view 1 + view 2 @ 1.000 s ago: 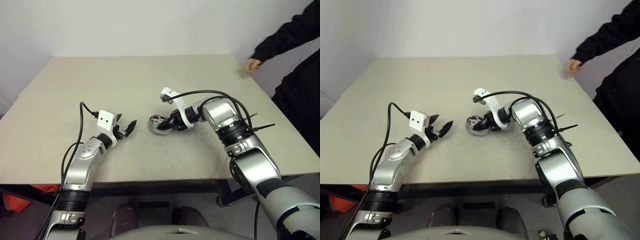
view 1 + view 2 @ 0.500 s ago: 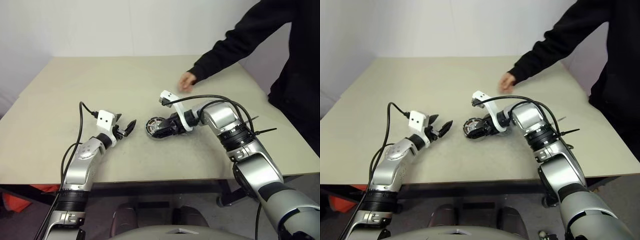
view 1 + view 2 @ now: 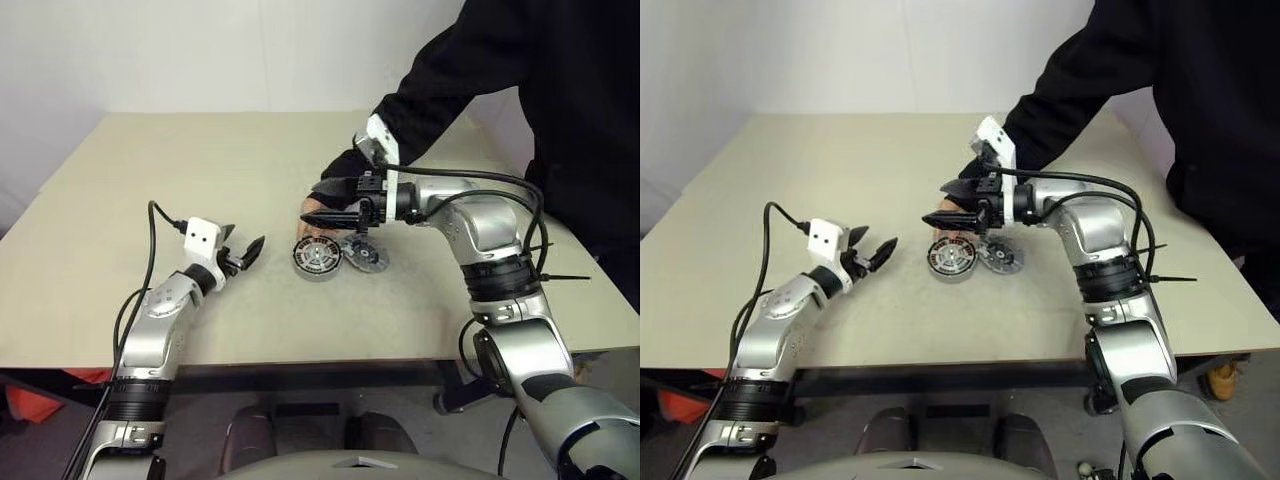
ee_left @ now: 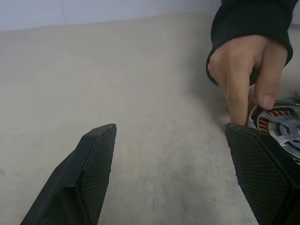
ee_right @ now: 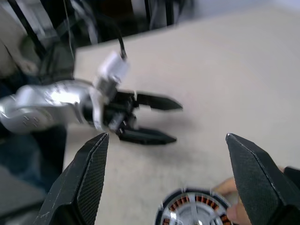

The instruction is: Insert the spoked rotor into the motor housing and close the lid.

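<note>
The motor housing (image 3: 317,258) sits flat on the counter (image 3: 150,170), roughly midway between my two arms. The spoked rotor (image 4: 287,132) lies inside it, silver spokes over the copper windings, so I judge the insertion step complete. The lid (image 3: 363,254) lies flat just beside the housing on its right, notched rim and dark centre facing up; closing is not yet done.

My right pincer (image 3: 325,203) hangs in the air above the housing, jaws wide apart and empty, pointing across toward my left side. I read that height as clearance above the parts.

My left pincer (image 3: 246,253) rests low near the counter to the left of the housing, jaws apart, holding nothing. It points toward the housing without touching it, placed, I judge, to steady the housing if needed.

A person's hand (image 4: 246,70) in a dark sleeve reaches in from the far right, fingertips down at the far rim of the housing and touching it or nearly so. I cannot tell whether it is adjusting the part. It sits directly under my right pincer, which I consider a collision risk for any descent.

The counter is plain beige, matte and bare apart from these parts. Behind it stands a plain light wall.
</note>
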Robot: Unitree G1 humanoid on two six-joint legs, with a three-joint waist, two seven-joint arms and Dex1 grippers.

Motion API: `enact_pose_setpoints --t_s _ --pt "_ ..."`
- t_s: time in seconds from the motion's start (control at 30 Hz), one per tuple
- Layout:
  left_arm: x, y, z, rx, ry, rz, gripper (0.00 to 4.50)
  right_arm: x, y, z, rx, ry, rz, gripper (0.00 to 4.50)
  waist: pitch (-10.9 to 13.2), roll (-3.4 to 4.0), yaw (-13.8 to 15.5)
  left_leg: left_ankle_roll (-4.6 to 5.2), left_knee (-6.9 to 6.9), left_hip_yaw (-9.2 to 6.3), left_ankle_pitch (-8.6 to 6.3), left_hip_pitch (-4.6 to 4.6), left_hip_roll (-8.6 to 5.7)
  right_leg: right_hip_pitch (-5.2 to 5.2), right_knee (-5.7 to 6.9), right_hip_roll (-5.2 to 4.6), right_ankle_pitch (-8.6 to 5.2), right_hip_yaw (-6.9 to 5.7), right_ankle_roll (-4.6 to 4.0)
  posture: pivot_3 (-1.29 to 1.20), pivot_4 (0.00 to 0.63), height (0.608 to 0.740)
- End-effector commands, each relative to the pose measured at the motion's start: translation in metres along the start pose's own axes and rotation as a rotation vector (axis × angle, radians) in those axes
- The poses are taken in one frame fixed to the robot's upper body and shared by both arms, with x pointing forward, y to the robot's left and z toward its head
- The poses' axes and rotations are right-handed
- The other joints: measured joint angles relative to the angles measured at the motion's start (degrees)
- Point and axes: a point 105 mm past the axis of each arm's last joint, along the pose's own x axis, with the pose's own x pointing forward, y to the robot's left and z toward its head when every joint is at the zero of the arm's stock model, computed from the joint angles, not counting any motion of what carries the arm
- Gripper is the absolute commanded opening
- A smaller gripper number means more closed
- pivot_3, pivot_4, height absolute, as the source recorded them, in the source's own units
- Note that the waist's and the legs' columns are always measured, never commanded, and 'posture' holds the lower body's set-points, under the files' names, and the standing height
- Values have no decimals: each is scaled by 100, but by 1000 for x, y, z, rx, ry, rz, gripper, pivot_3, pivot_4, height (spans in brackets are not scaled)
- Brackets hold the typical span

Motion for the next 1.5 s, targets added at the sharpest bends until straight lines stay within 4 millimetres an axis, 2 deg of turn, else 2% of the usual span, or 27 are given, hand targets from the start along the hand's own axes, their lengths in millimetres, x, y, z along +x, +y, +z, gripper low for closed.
enact_pose_setpoints --t_s 0.03,0.23,0.37,0.77,0.87,0.97,1.13,1.33,1.5 --pt "2 0 13 16 -35 -16 3861 -7 0 17 -58 -94 -54 4486 0 0 -5 0 0 0 0 3 0 0 1 1 0 0 0 0 0 740" --pt "7 0 17 23 -37 -37 3861 -6 -2 -3 -54 -56 -103 4486 0 0 -3 -1 -1 0 0 17 -2 13 1 1 -2 1 4 0 0 740" --pt "10 -1 26 8 -72 -43 3861 -10 -12 -16 -105 -1 -169 4486 0 0 -3 -6 -1 0 3 17 -2 13 0 1 -2 1 3 0 0 740" --pt "8 -1 22 13 -55 -41 3861 -14 -17 -20 -179 30 -173 4486 0 0 -5 -4 -2 0 2 16 -3 13 -2 1 -2 1 3 0 0 740" --pt "8 -1 21 13 -54 -41 3861 -26 -11 -37 -338 174 -74 4486 0 -1 14 -2 -1 0 1 14 -2 13 -3 0 -2 0 4 0 0 740" --pt "8 -2 21 13 -53 -42 3861 -48 -5 -57 -505 363 85 4486 0 -1 21 11 1 0 -6 9 -1 16 -10 -5 -2 -1 4 0 0 740" --pt "10 -3 20 10 -55 -45 3861 -75 -15 -76 -751 662 252 4486 0 -2 -30 22 3 1 -12 -12 -2 14 -8 -1 -2 -1 4 0 0 740" --pt "12 -5 20 6 -58 -46 3861 -81 -31 -79 -953 830 379 4486 0 -2 -58 23 7 2 -10 -13 -1 10 1 6 -2 -4 2 0 0 740" --pt "11 -5 18 3 -61 -36 3861 -70 -30 -84 -1073 871 507 4486 0 -3 -74 37 12 2 -17 -20 -1 9 0 2 -1 -4 -1 0 0 740"
